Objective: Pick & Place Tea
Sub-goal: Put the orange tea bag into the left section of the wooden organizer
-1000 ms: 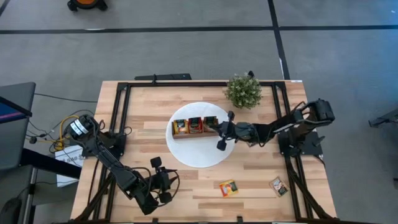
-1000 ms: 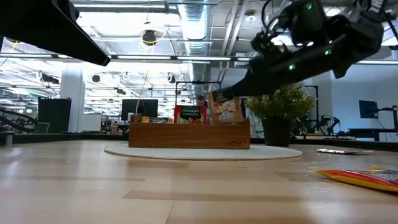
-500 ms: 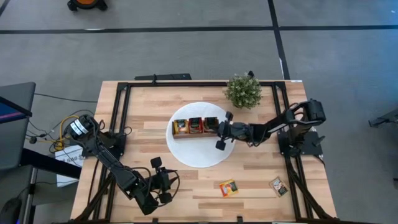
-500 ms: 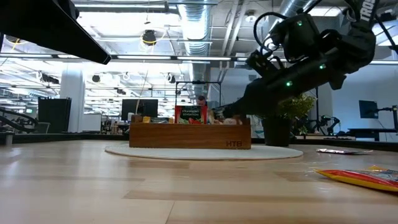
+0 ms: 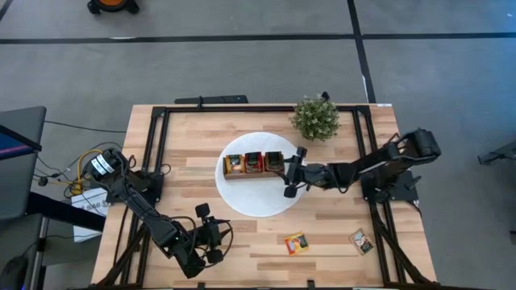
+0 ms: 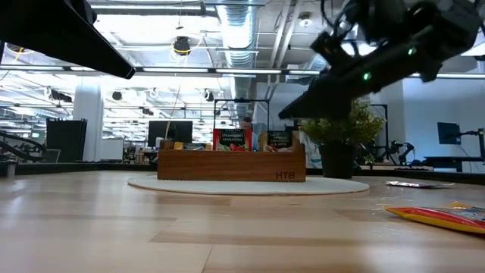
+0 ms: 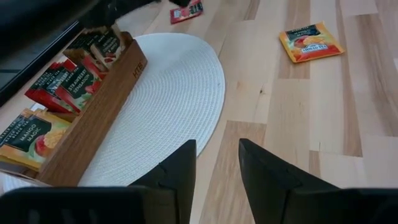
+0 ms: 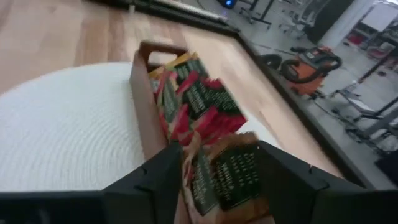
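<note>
At frame centre in the high view, the table (image 5: 193, 137) carries the white disc (image 5: 256, 200), with the wooden box (image 5: 251, 163) on the disc's upper half. The right gripper (image 5: 292, 171) sits just right of the box, fingers spread and holding nothing. In the right wrist view, its fingers (image 8: 148, 186) flank the dark green and brown tea sachets (image 8: 227, 173) standing in the box's right-end compartment; contact cannot be determined. The left gripper (image 5: 205, 234), lower left, has its fingers (image 7: 177, 174) parted and empty. 2 loose sachets (image 5: 296, 242) (image 5: 360, 240) lie flat at lower right, well apart from both grippers.
</note>
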`<action>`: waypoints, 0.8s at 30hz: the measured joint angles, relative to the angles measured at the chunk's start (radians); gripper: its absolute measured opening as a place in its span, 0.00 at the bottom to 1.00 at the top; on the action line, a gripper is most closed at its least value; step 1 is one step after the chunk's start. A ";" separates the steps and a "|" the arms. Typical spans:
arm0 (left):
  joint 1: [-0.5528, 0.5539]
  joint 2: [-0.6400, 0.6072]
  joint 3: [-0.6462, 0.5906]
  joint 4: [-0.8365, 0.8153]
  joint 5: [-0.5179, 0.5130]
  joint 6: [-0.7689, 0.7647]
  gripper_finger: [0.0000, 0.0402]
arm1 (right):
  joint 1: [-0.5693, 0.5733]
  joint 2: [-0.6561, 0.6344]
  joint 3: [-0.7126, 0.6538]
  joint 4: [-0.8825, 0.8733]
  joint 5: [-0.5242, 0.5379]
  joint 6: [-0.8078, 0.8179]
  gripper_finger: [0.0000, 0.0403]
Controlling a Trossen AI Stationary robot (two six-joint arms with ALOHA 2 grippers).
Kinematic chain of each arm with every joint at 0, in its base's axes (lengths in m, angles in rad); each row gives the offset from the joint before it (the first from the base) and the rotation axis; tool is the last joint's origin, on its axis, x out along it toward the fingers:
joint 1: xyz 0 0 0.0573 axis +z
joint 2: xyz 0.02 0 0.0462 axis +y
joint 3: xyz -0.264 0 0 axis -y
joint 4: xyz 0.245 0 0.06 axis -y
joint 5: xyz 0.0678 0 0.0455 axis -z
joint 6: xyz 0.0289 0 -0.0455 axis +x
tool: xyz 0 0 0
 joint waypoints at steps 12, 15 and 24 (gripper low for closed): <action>0.000 0.000 0.000 0.000 0.000 0.000 0.29 | 0.213 -0.180 0.107 -0.296 0.012 0.377 0.20; 0.000 0.000 0.000 0.006 0.000 0.000 0.29 | 0.310 -0.184 0.112 -0.326 0.010 0.477 0.10; 0.001 0.001 0.000 0.086 0.001 0.058 0.29 | 0.605 -0.128 0.113 -0.381 0.018 0.875 0.04</action>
